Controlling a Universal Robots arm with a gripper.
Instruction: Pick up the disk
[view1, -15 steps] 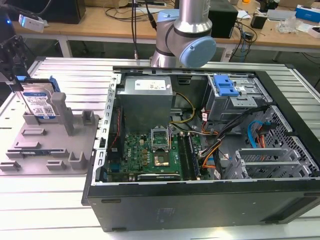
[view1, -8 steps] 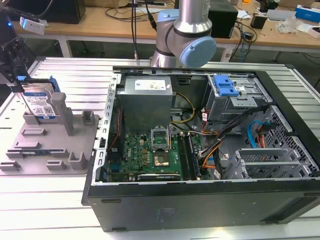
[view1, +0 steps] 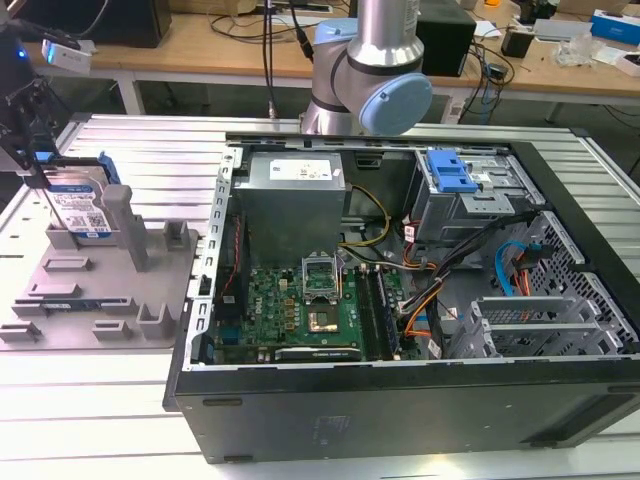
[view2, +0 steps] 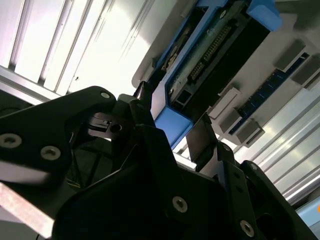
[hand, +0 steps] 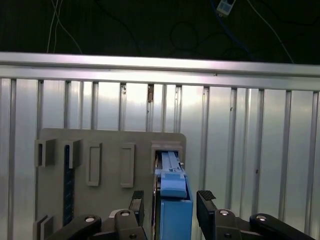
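1. At the exterior view's far left, the gripper hangs over the far end of the grey fixture. In the first wrist view its fingers stand one on each side of the disk's upper edge, with a dark gap on either side; the claw is spread wider than the disk and has hold of nothing.
2. Just right of the gripper, the disk stands upright on its edge in a slot of the fixture; its white-and-blue label faces the exterior camera and blue rails run along its top and side. Both wrist views show it edge-on between the jaws.
3. The fixture lies flat on the slatted metal table, with posts and slots across its top; its right-hand edge sits just beside the wall of the computer case.
4. The case lies open; a grey power supply sits at the back and a green motherboard lies in front of it.
5. Behind the case, near the middle, rises the robot arm.
6. Towards the exterior view's right, inside the case, sit a blue-handled drive cage and orange and blue cables.
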